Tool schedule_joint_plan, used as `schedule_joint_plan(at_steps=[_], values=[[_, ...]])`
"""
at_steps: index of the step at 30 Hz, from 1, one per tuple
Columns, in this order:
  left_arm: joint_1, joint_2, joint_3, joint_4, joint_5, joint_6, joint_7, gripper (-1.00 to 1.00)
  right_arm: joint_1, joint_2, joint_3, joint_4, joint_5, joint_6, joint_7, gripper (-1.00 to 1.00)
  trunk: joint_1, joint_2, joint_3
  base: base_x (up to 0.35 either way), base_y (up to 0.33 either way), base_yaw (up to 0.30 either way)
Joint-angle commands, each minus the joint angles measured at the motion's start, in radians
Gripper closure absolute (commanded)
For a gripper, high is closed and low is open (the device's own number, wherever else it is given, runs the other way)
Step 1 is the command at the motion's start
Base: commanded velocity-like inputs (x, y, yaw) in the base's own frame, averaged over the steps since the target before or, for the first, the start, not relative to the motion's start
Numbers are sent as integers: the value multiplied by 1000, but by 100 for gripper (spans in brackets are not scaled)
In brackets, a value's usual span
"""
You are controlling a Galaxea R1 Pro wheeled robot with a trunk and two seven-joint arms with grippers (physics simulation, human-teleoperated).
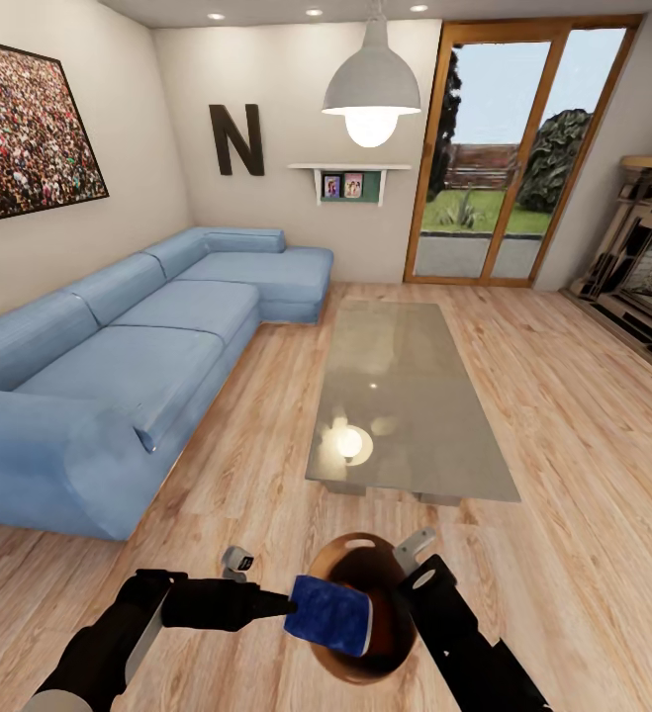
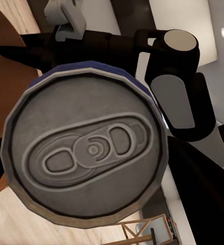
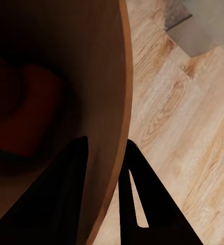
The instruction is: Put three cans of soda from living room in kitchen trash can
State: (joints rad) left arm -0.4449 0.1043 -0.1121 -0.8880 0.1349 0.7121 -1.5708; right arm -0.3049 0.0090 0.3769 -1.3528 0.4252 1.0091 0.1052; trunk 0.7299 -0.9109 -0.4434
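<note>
Wood plank floor [image 1: 583, 425], glass table [image 1: 405, 396], blue sofa [image 1: 138, 366].

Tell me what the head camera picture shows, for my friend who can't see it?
The robot's left tool holds a dark blue soda can over the open trash can, which the right tool grips by the rim. Beyond lie a wood floor, a glass table and a blue sofa.
</note>
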Motion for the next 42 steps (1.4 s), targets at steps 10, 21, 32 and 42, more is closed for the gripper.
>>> schedule_joint_plan(at_steps=[10, 21, 32, 42], values=[[0, 2, -2, -4, -2, 0, 0, 100, 0, 7, -1, 3, -6, 0, 0, 100, 0, 0, 0, 0, 0, 0], [0, 6, -4, -6, -2, -2, 0, 100, 0, 8, -3, 6, -5, 1, -1, 100, 0, 0, 0, 0, 0, 0], [0, 6, 2, -8, -2, -1, 26, 100, 0, 7, -4, 4, -5, 24, -26, 100, 0, 0, 0, 0, 0, 0], [0, 5, 3, -8, -2, -2, 73, 100, 0, 7, -3, -2, -5, 38, -31, 100, 0, 0, 0, 0, 0, 0]])
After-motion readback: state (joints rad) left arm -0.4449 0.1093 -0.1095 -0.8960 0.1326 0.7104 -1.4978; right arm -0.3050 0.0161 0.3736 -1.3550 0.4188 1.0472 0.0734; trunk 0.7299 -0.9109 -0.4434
